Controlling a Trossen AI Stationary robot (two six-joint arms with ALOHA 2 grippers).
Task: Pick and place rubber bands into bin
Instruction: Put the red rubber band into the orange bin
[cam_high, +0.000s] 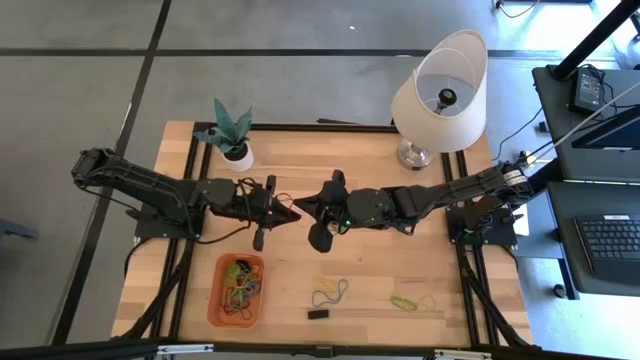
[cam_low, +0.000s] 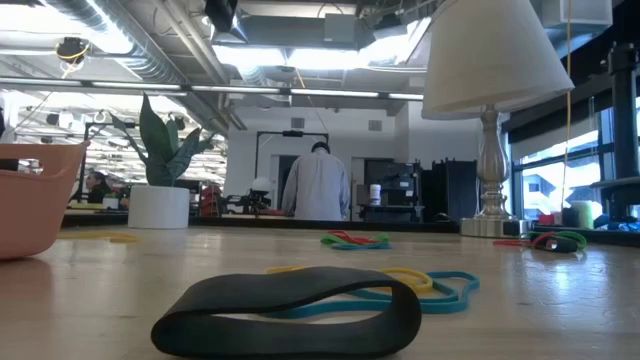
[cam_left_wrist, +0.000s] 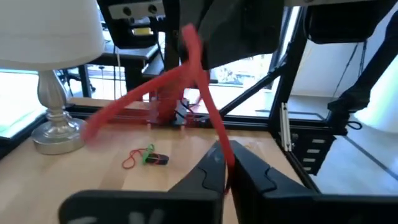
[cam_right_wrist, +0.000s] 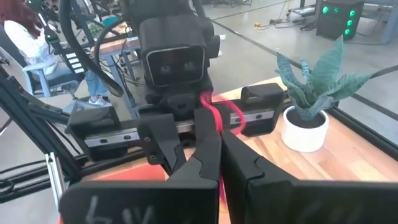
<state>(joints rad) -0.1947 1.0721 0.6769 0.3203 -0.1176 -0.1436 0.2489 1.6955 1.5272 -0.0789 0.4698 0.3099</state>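
You see both arms stretched toward the middle of the frame in the high view, meeting tip to tip above the table. The left gripper is closed on a red rubber band, and the right gripper is closed on the same band; each wrist view shows the red loop pinched between that arm's own fingers.

The left wrist view shows the band pulled out in a long blurred loop. It also shows a small red and green bunch of bands near the lamp base, which the high view does not make clear. The right wrist view shows the left arm's camera head and the potted plant. The low view shows neither gripper, but a black band close to the lens.

The orange bin lies in the lower left of the high view with several bands inside; I cannot count them. On the table lower centre you see two loose clusters and one black band.
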